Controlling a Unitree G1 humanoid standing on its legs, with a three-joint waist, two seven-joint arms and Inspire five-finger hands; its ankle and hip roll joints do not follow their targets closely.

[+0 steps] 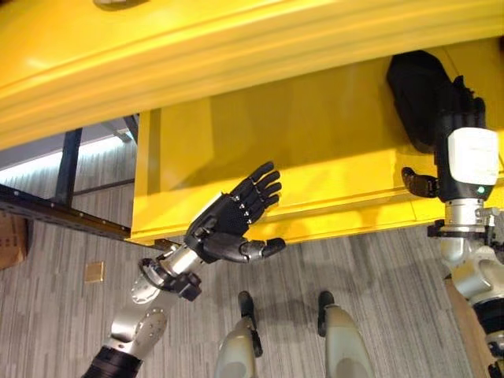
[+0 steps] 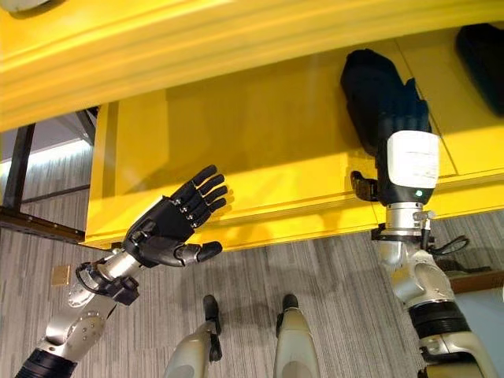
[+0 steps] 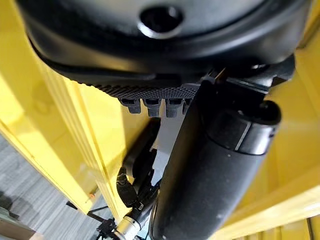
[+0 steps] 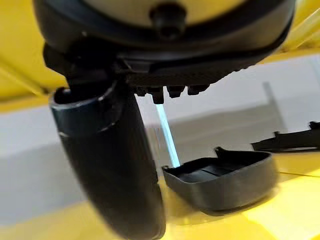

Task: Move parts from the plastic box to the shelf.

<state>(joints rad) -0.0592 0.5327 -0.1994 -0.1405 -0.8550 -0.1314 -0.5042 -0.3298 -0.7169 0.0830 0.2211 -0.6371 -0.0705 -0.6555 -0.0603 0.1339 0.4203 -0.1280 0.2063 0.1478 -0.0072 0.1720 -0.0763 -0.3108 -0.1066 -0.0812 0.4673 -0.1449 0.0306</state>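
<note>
One black moulded plastic part (image 4: pixel 220 182) already lies on the yellow metal shelf (image 1: pixel 331 150), just beyond my right hand (image 2: pixel 394 118), whose fingers are spread; my left hand (image 1: pixel 236 216) hovers spread, empty.

No readable text, labels, numbers or signs anywhere.

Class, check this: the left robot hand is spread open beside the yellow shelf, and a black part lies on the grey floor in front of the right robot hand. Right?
Not quite. The black part lies on the yellow shelf, not on the floor, as the right wrist view shows. The left robot hand is indeed spread open; the right robot hand reaches over the shelf.
</note>
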